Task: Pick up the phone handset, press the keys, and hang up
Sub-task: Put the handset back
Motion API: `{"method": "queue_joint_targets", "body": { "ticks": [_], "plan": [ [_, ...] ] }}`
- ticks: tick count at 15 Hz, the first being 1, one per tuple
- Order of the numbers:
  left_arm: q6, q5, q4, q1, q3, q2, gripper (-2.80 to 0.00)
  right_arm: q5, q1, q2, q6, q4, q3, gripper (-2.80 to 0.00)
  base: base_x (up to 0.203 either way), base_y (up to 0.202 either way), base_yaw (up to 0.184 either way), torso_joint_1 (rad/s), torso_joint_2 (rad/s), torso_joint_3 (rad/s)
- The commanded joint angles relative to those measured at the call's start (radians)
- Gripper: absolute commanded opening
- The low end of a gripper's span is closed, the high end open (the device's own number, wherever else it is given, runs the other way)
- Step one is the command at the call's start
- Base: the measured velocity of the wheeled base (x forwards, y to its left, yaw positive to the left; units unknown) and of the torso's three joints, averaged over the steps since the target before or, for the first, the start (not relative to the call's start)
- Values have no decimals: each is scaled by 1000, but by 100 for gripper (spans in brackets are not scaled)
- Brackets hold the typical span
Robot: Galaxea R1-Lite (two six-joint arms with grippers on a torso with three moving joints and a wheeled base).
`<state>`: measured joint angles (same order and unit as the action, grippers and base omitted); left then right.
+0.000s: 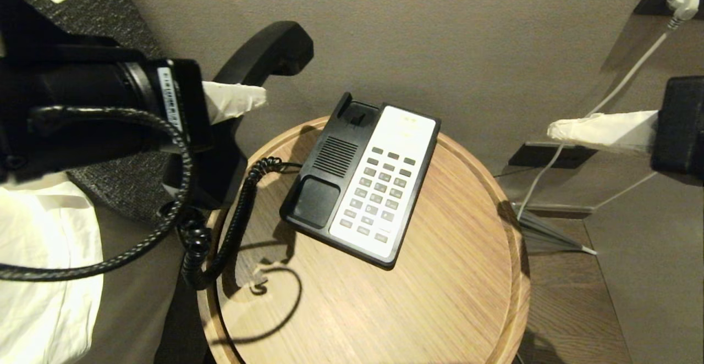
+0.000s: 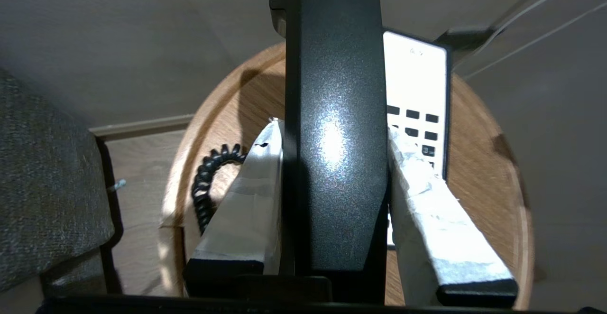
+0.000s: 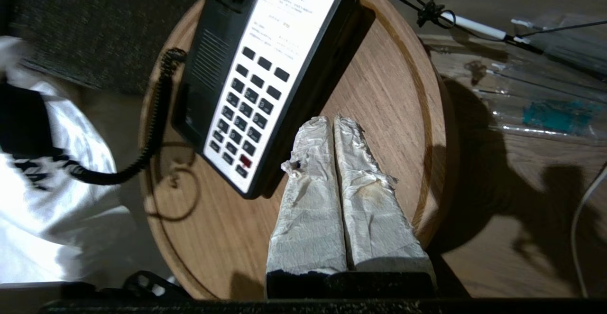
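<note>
Left hand clamped mid-air; right hand pressed closed.

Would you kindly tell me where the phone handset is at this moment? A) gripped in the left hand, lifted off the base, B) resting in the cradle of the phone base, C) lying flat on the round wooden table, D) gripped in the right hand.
A: the left hand clamps the phone handset between its wrapped fingers, above the table, leaving the cradle of the phone base empty.

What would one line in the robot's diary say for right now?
left claw: shut on glossy black curved plastic handset, lifted off cradle | right claw: shut, empty, above round wooden table | black-and-white phone base: keys unpressed
</note>
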<state>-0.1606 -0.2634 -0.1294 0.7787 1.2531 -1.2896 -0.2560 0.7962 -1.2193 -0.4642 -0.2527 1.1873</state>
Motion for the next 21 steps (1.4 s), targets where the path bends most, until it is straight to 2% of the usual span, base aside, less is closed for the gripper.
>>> {"method": "queue_joint_targets", "body": {
  "ticks": [1,6,9,21],
  "plan": [
    [-2,-6,-3,5,19,-86,-280,-11,0,47,-8,-16,6,-280,0,0,0,0,0,0],
    [-7,-14,-2,68,28,-171,-280,-23,-2,65,-16,-36,12,-280,0,0,0,0,0,0],
    [-10,-25,-1,82,44,-209,-280,-23,-11,70,-25,-37,5,-280,0,0,0,0,0,0],
    [-8,-48,2,72,39,-277,-280,-22,-15,78,-31,-55,21,-280,0,0,0,0,0,0]
  ]
}}
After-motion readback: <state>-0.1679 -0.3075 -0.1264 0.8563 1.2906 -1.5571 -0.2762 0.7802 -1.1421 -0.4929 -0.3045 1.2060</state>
